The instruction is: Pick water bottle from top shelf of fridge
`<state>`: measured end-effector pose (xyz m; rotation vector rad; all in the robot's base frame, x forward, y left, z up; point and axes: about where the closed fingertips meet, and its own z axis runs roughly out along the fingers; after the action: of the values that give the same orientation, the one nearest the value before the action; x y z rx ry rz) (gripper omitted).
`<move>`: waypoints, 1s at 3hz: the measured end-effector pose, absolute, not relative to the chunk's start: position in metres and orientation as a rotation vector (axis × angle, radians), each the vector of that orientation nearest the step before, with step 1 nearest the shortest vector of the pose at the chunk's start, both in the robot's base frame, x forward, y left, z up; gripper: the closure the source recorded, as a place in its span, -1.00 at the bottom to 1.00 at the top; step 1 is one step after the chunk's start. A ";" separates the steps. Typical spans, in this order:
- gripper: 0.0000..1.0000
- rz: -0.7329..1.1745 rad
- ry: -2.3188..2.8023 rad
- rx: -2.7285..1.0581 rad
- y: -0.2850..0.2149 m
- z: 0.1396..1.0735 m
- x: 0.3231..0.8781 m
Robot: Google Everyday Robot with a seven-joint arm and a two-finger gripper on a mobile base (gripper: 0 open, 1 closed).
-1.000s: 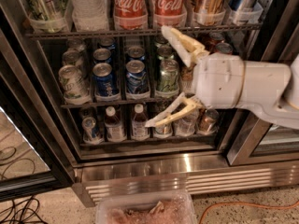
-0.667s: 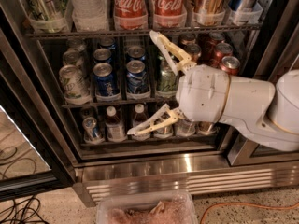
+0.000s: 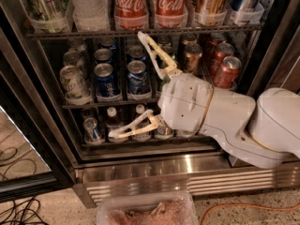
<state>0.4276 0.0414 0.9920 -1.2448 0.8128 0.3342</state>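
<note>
Seemingly ribbed, the water bottle stands above the splayed pincer.

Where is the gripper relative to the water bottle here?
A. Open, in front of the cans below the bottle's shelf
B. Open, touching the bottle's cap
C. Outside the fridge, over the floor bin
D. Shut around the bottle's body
A: the gripper is open, its fingers spread in front of the cans below the top shelf, while the water bottle stands untouched beside the Coca-Cola bottles.
</note>
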 end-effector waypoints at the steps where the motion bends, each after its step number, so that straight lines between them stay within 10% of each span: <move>1: -1.00 0.357 0.882 -1.108 0.022 0.969 0.428; 3: -1.00 0.362 0.957 -0.816 -0.001 0.955 0.421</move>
<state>0.4212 -0.0008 0.9553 -0.8163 0.9570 0.3621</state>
